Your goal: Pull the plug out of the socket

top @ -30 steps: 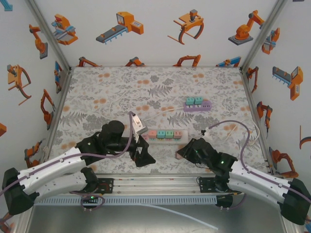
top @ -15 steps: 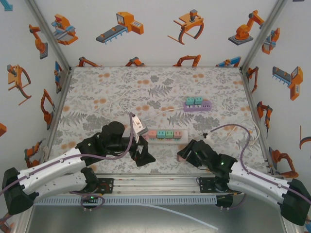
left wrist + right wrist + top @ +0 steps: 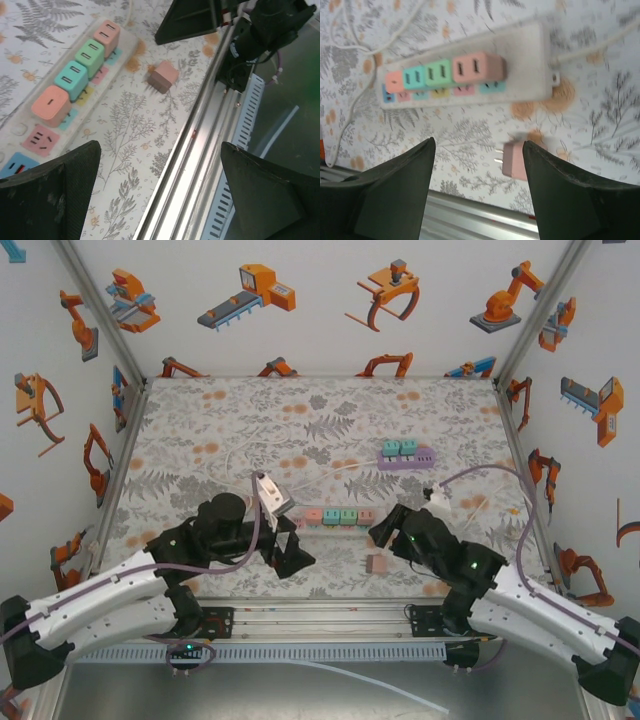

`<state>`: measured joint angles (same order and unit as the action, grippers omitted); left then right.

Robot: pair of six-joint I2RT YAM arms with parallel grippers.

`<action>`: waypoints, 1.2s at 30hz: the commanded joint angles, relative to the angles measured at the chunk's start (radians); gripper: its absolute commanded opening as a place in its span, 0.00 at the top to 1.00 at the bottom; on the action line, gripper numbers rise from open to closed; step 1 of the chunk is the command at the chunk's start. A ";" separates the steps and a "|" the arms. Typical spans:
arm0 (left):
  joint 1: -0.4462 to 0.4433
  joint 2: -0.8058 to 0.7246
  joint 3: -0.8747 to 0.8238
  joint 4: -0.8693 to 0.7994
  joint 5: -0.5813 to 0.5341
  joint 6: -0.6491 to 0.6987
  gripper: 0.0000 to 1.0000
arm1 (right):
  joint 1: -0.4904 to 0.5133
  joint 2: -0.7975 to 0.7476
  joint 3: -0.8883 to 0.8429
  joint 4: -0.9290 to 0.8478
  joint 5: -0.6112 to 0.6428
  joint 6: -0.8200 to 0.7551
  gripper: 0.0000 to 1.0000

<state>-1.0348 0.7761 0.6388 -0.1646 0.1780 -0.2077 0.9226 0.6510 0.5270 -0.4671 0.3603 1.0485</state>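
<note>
A white power strip [image 3: 338,525] lies at the table's front centre with several coloured plugs in it; the same power strip [image 3: 530,55] carries a pink plug [image 3: 477,67] at one end. One loose pink plug [image 3: 376,564] lies flat on the table in front of the strip, its prongs bare. This loose plug [image 3: 516,160] sits beside my right gripper's [image 3: 479,145] right finger, apart from it. My right gripper [image 3: 384,532] is open and empty above the strip's right end. My left gripper [image 3: 290,546] hovers open at the strip's left end. The left wrist view has the loose plug [image 3: 163,77] and my left gripper [image 3: 159,147].
A purple power strip [image 3: 405,455] with two teal plugs lies further back on the right, joined by white cable [image 3: 330,472]. The aluminium rail [image 3: 200,145] marks the table's near edge, in front of my left gripper. Patterned side walls close in the workspace.
My right gripper has let go of the pink plug, which now lies on the table, and has risen and moved back toward the strip. My left arm has drawn slightly left.
</note>
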 commanded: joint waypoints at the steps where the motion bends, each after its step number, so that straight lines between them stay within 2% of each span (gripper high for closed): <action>1: -0.002 -0.015 -0.001 -0.090 -0.248 -0.063 0.03 | 0.001 0.073 0.100 0.062 0.116 -0.303 0.33; 4: 0.017 -0.007 0.021 -0.181 -0.424 -0.129 0.03 | 0.001 0.156 0.152 0.214 0.110 -0.520 0.28; 7: 0.088 -0.001 0.021 -0.239 -0.472 -0.227 0.03 | 0.001 0.252 0.186 0.380 0.014 -0.786 0.22; 9: 0.168 0.004 0.011 -0.255 -0.454 -0.308 0.03 | 0.000 0.327 0.219 0.434 -0.082 -0.949 0.19; 11: 0.250 0.012 -0.009 -0.248 -0.408 -0.385 0.03 | 0.000 0.407 0.263 0.453 -0.235 -1.128 0.19; 14: 0.371 0.038 -0.041 -0.205 -0.296 -0.486 0.03 | -0.001 0.507 0.316 0.452 -0.452 -1.311 0.17; 16: 0.443 0.066 -0.058 -0.169 -0.220 -0.535 0.03 | -0.001 0.570 0.354 0.433 -0.555 -1.385 0.16; 19: 0.522 0.124 -0.066 -0.130 -0.132 -0.591 0.03 | -0.004 0.669 0.413 0.415 -0.587 -1.435 0.16; 22: 0.560 0.175 -0.065 -0.086 -0.068 -0.608 0.03 | -0.011 0.765 0.469 0.368 -0.620 -1.471 0.16; 28: 0.581 0.284 -0.029 -0.076 -0.028 -0.545 0.03 | -0.021 0.912 0.549 0.304 -0.622 -1.486 0.19; 32: 0.581 0.337 -0.016 -0.069 -0.042 -0.501 0.03 | -0.026 0.964 0.554 0.290 -0.598 -1.497 0.21; 36: 0.579 0.390 0.001 -0.045 0.009 -0.471 0.03 | -0.028 1.000 0.558 0.277 -0.595 -1.512 0.26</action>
<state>-0.4610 1.1423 0.6018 -0.2428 0.1364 -0.7273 0.8989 1.6375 1.0519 -0.1650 -0.2317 -0.4339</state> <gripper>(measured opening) 0.972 0.747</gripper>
